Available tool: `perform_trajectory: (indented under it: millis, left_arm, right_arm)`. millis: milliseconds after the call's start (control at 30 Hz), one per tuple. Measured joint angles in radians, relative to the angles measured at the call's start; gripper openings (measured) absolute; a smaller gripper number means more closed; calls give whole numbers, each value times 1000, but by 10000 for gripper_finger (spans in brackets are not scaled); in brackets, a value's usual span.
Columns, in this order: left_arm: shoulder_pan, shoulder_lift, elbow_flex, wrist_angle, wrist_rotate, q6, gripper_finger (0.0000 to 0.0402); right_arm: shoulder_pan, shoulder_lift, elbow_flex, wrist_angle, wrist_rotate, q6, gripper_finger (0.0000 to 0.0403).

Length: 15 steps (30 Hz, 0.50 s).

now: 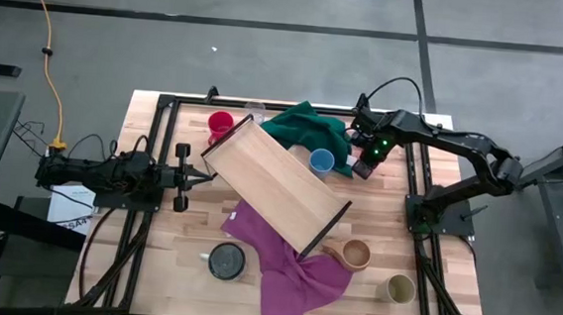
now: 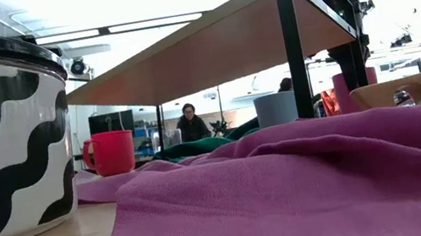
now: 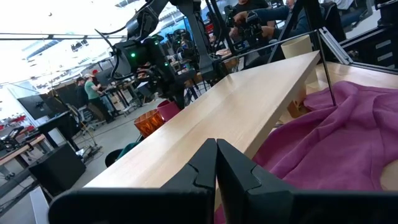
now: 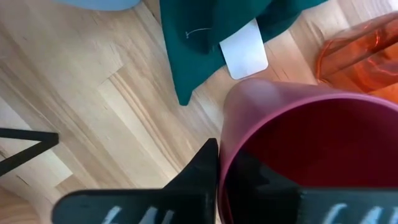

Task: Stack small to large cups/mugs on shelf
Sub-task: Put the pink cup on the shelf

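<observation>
The shelf (image 1: 278, 185), a light board with black frame ends, lies slantwise mid-table. My left gripper (image 1: 201, 177) is shut, with its tips at the shelf's left end (image 3: 186, 149). My right gripper (image 1: 365, 165) is shut on the magenta cup (image 4: 311, 155), next to the orange cup (image 4: 364, 50) and the blue cup (image 1: 321, 161). The red mug (image 1: 220, 125) and the clear glass (image 1: 255, 108) stand by the shelf's far end. The black cup (image 1: 226, 261), the tan mug (image 1: 354, 253) and the olive-beige cup (image 1: 400, 288) stand near the front edge. My left gripper's shut fingers (image 3: 216, 165) point level along the board from the table's left; I cannot tell whether they touch the shelf. My right gripper holds the magenta cup by its rim (image 4: 227, 134), one finger (image 4: 202, 165) outside the wall and one inside, coming from above. The cup stands upright; its base does not show.
A green cloth (image 1: 308, 130) with a white label (image 4: 244, 51) lies behind the shelf. A purple cloth (image 1: 289, 267) spreads from under the shelf toward the front edge. A black frame (image 1: 426, 227) borders the table. People sit in the room beyond.
</observation>
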Motion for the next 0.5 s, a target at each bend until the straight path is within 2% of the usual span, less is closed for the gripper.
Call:
perform_trajectory:
  millis: [300,500]
  left_arm:
    - [0,0,0,0,0,0,1]
    - [0,0,0,0,0,0,1]
  right_arm:
    - [0,-2,12,-23,18,-6,1]
    - [0,-21,135,-91,18,-16,1]
